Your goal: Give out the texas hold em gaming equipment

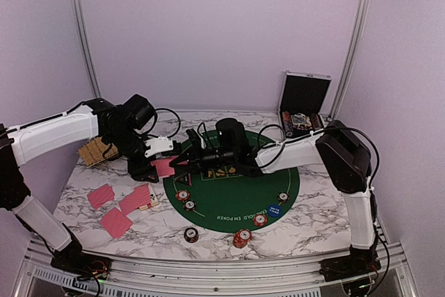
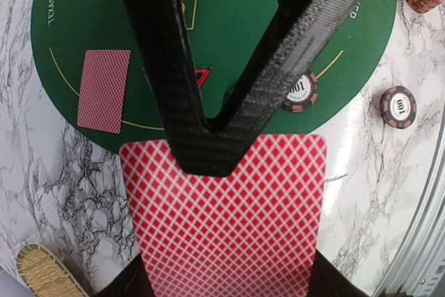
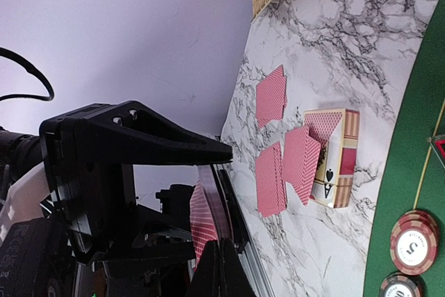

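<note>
My left gripper (image 1: 154, 165) holds a stack of red-backed playing cards (image 2: 222, 220), which fills the lower part of the left wrist view. My right gripper (image 1: 182, 163) reaches across from the right. Its black triangular finger (image 2: 167, 67) lies over the top card's far edge. In the right wrist view the right gripper (image 3: 224, 262) is shut, with the thin edge of a card (image 3: 201, 220) pinched in it. Dealt card piles (image 1: 115, 222) lie on the marble at the left. Striped poker chips (image 1: 182, 196) and a blue disc (image 1: 276, 210) sit on the green mat (image 1: 236, 196).
A card box (image 3: 334, 158) lies among the dealt piles. A woven basket (image 1: 97, 149) stands at the far left, and an open silver case (image 1: 304, 106) at the back right. Two chip stacks (image 1: 241, 238) rest on the marble near the front edge. One card (image 2: 103, 90) lies on the mat.
</note>
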Tool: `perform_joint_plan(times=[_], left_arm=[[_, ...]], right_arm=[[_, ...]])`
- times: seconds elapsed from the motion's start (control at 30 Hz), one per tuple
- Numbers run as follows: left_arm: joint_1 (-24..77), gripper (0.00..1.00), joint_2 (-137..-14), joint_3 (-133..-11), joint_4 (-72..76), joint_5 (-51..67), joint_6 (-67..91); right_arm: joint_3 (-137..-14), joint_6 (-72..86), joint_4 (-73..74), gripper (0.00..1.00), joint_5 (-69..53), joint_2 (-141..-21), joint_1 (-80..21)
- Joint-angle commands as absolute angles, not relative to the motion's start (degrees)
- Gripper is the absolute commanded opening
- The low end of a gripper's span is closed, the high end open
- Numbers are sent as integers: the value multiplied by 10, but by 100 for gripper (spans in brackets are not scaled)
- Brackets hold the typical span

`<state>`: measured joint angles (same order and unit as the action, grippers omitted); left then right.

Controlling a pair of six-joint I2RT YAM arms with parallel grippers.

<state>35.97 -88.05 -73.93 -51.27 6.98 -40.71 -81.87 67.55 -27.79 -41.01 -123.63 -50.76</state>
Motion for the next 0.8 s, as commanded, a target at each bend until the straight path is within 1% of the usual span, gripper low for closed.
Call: perform_joint_plan(times=[0.0, 0.4, 0.57, 0.77], left_arm=[[358, 46, -881, -729, -532, 57, -414], [358, 46, -883, -724, -532, 47, -413], [358, 45, -880, -721, -532, 45, -415], [358, 45, -879, -721, -532, 46, -415]], right_arm=[[-797, 692, -297, 0, -413, -1206, -484], [-749, 683, -305, 0, -436, -1163, -431], [-716, 668, -295, 0, -444, -1139, -388], [-685, 615, -238, 0, -446, -1113, -309]])
